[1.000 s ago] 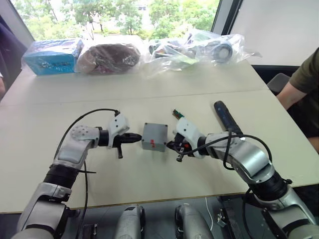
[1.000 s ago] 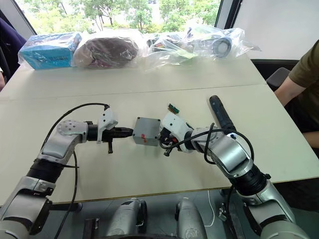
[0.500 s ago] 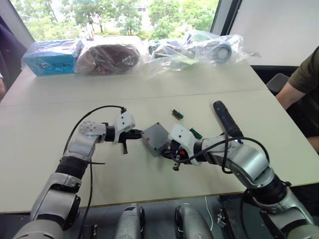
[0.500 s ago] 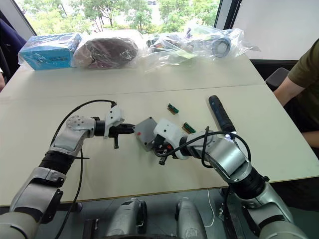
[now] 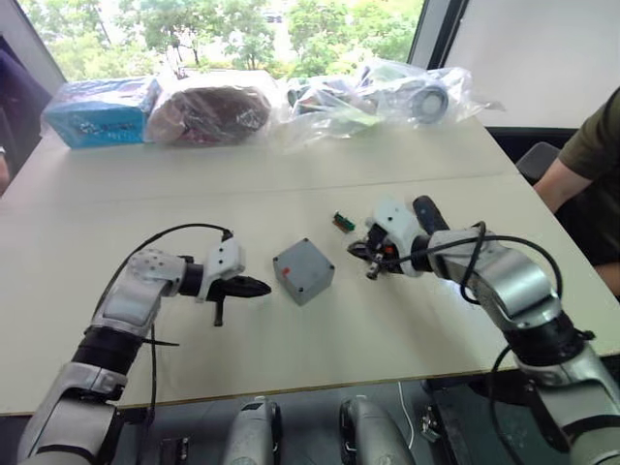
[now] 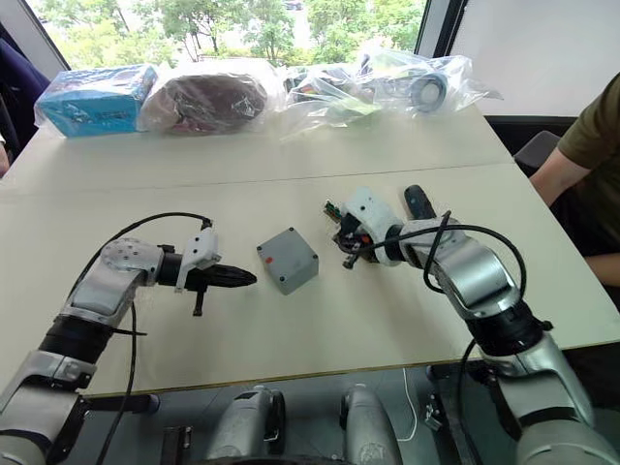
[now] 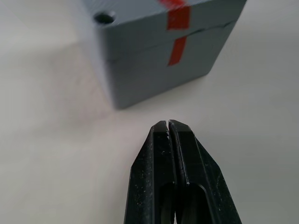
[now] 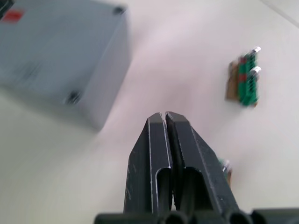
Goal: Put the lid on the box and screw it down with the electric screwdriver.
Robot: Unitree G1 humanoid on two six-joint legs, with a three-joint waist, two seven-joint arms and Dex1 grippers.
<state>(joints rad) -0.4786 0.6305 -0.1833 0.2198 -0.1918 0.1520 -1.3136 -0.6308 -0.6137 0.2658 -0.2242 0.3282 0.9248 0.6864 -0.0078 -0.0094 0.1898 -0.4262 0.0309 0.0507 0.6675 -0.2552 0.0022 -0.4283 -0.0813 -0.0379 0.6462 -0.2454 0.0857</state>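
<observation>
The box (image 5: 303, 270) sat on the pale, smooth table (image 5: 291, 165), a small square block of matt grey metal with the lid (image 7: 154, 18) already resting on top of it; a thin seam ran between the two, crossed by a strip of red tape on one side, and round screw holes showed at the lid's corners. Left of the box, the left gripper (image 5: 260, 287) lay low over the table, near the box but apart from it, its two black fingers pressed together with nothing between them. Right of the box, the right gripper (image 5: 356, 250) hovered with its fingers likewise closed and empty; bare tabletop lay open between it and the box. Just beyond that gripper, a small green-and-brown connector block (image 5: 342, 221) lay on the table; a second block (image 8: 225, 167) peeked out from behind the right fingers. Farther right of the box, the electric screwdriver (image 5: 427, 213), a smooth black cylinder, lay partly hidden behind the right arm. Well behind the box, along the far edge, stood crinkled clear plastic bags (image 5: 387, 92) and a blue package (image 5: 102, 108); a person's arm (image 5: 586, 160) rested at the right edge.
</observation>
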